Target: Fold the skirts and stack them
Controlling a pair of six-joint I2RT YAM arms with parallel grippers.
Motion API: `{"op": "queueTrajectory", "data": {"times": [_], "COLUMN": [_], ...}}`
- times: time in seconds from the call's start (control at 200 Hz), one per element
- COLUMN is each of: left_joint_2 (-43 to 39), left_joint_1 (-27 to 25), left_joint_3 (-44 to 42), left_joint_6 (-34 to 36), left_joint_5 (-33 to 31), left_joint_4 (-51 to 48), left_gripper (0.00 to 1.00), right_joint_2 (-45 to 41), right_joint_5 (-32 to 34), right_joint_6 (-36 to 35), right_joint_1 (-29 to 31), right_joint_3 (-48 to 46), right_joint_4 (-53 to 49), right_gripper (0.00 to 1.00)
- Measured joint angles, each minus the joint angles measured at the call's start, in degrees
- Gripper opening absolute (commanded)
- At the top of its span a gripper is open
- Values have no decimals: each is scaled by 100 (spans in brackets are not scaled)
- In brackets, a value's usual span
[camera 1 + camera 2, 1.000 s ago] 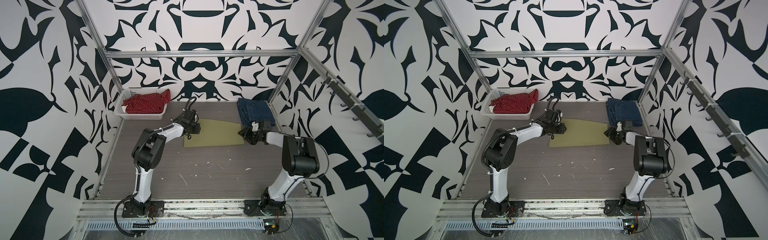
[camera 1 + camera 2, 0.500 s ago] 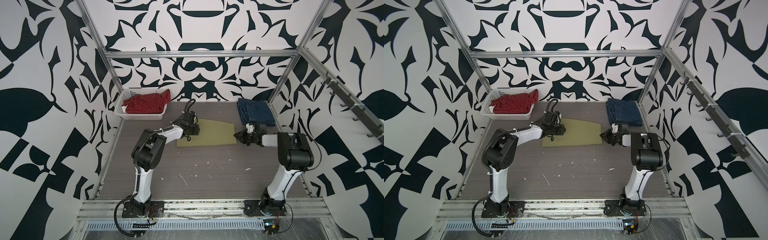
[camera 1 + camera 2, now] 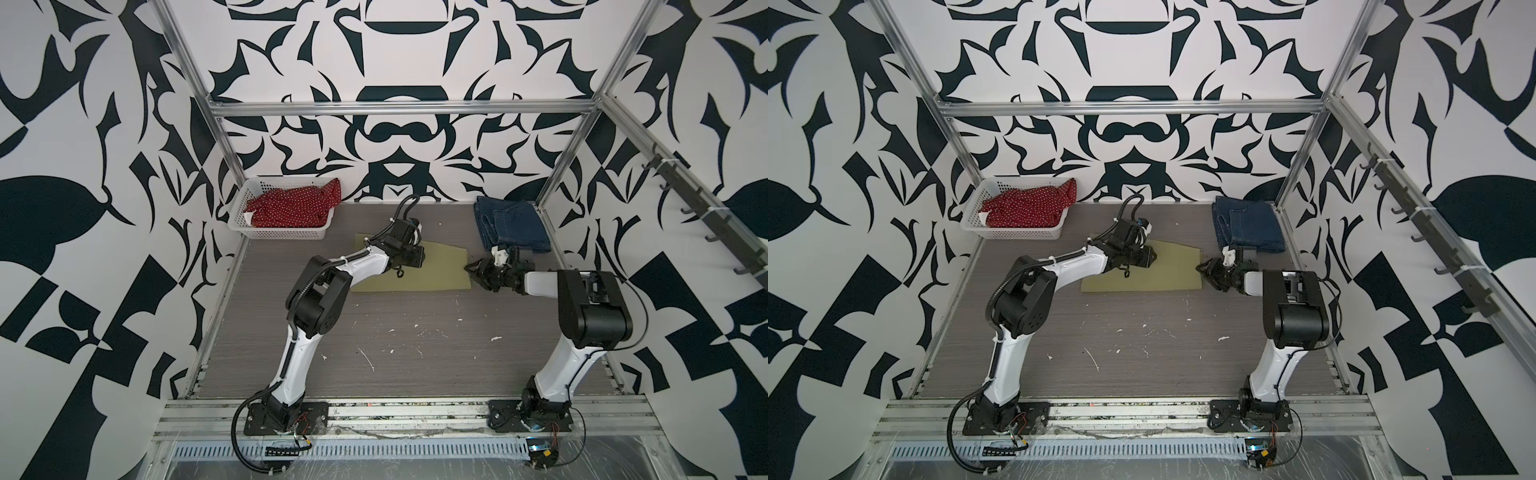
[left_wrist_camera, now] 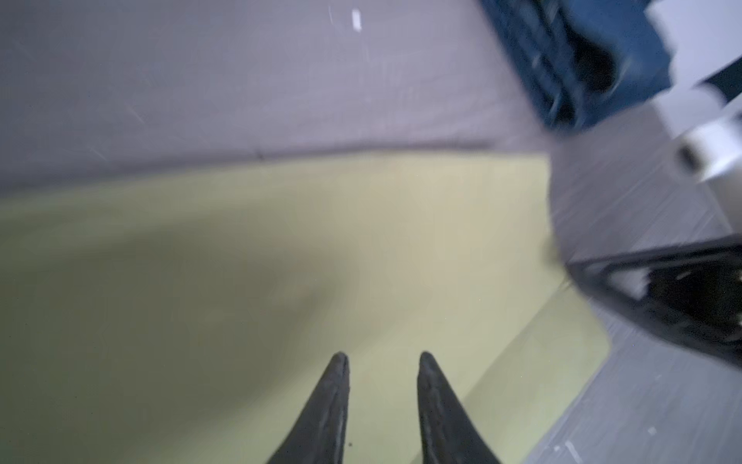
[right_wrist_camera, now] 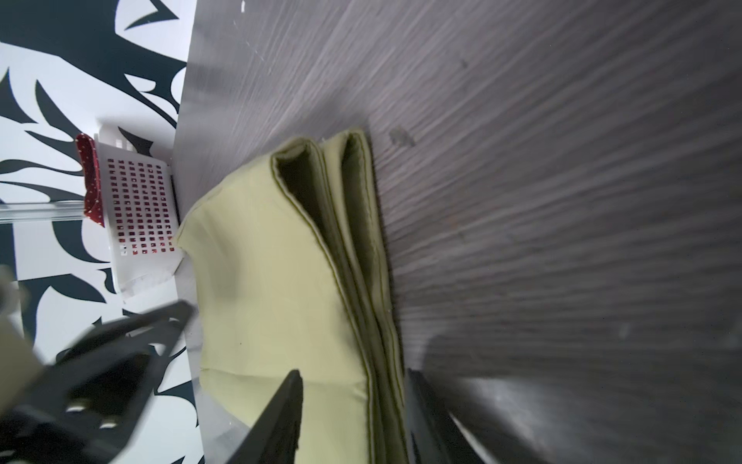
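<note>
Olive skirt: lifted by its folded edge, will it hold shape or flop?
Probably flops: the olive skirt lies in thin, loose layers gaping at one end. Likely light, since it lies flat. The fold may open unless every layer is pinched.

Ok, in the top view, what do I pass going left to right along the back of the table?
White basket holding the red polka-dot skirt → olive skirt → denim skirt.
</note>
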Motion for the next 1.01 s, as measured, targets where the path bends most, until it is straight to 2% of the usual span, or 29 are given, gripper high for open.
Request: {"op": "queueTrajectory", "data": {"times": [0.25,0.485,0.69,0.755,1.005], "left_joint_2": [190,190,190,190,188], "left_joint_1": [2,7,17,17,17], "left_joint_3": [-61,-212,-348,-367,-374], "left_joint_6": [-2,-28,-94,-96,-111], "left_joint_5": [42,39,35,35,-4], "left_joint_4": [-24,227,518,562,581], "left_gripper": [32,30,29,29,28], "right_joint_2": [31,439,787,852,1084], "right_joint_5": [280,208,-155,-260,-494], "right_joint_6": [-199,-308,-343,-348,-103], "right_joint_1": [-2,24,181,238,306], "right_joint_3": [393,778,1012,1014,955], "right_joint_4": [-503,-586,-343,-229,70], "right_gripper": [54,53,49,42,0]}}
